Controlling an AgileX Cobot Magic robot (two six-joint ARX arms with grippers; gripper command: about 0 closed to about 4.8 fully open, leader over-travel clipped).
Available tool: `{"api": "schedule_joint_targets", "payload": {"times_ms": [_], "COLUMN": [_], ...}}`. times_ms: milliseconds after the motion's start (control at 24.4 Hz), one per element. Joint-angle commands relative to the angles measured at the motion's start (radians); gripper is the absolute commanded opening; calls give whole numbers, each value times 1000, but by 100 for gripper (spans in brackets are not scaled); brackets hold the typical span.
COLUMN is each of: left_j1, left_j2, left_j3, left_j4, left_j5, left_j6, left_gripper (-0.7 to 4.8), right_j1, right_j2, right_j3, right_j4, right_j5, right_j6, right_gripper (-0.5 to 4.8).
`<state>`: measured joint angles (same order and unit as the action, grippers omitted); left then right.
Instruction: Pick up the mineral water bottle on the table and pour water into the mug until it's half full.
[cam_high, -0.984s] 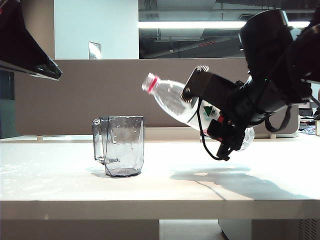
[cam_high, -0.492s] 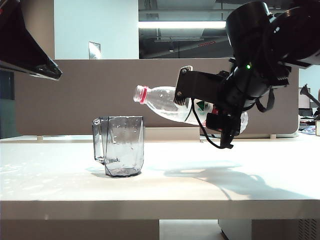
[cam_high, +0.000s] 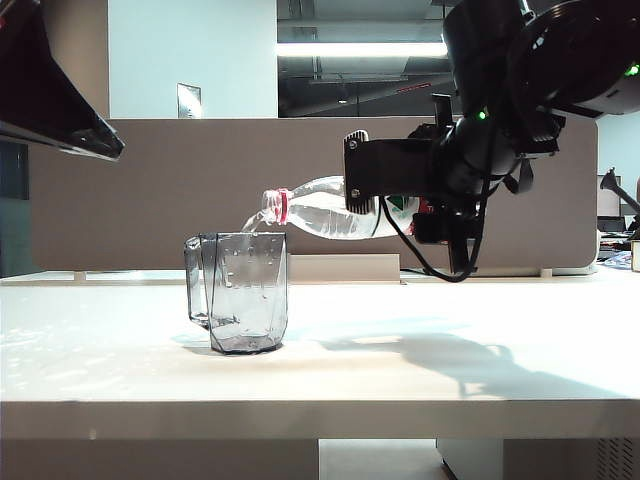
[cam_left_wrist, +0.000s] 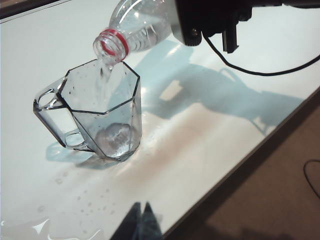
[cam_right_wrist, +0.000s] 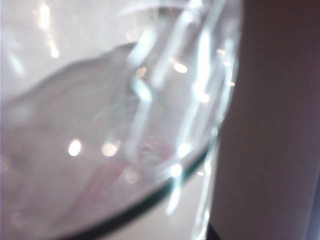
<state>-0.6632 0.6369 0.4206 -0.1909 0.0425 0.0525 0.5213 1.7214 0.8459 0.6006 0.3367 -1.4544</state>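
My right gripper (cam_high: 372, 203) is shut on the mineral water bottle (cam_high: 315, 212) and holds it nearly level above the table (cam_high: 400, 370), red-ringed neck tipped slightly down. The bottle's open mouth hangs just over the rim of the smoky faceted mug (cam_high: 248, 290). A thin stream of water (cam_left_wrist: 105, 75) falls from the bottle (cam_left_wrist: 132, 25) into the mug (cam_left_wrist: 102, 117), where a little lies at the bottom. In the right wrist view the blurred bottle (cam_right_wrist: 125, 125) fills the picture and hides the jaws. My left gripper (cam_left_wrist: 141, 214) hovers shut near the table's front edge, away from the mug.
Water droplets (cam_left_wrist: 95, 210) dot the table in front of the mug. The table's edge (cam_left_wrist: 260, 145) runs close beside my left gripper. A grey partition (cam_high: 150, 190) stands behind the table. A black cable (cam_high: 440, 265) loops under the right arm. My left arm (cam_high: 50, 90) hangs at the upper left.
My right gripper has risen and rolled, bringing the bottle from neck-up to nearly level and its mouth leftward over the mug. Water now flows out. The left arm has stayed still.
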Motion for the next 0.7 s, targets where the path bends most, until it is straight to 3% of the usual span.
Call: {"api": "schedule_joint_targets", "payload": {"times_ms": [41,697], "left_j1": [1,1], "left_j2": [-2,-2], "left_j3": [3,3], "left_j4": [13,13], "left_j5": [3,3], "left_j6": [-1,-1], "left_gripper": [-1,-1], "right_j1": [1,1], "right_j2": [-12,-12], "right_j3": [20,69], "right_j4": [55,55], "right_j5": [13,31], "right_j6": [-48,-200], "right_gripper": [230,230]}}
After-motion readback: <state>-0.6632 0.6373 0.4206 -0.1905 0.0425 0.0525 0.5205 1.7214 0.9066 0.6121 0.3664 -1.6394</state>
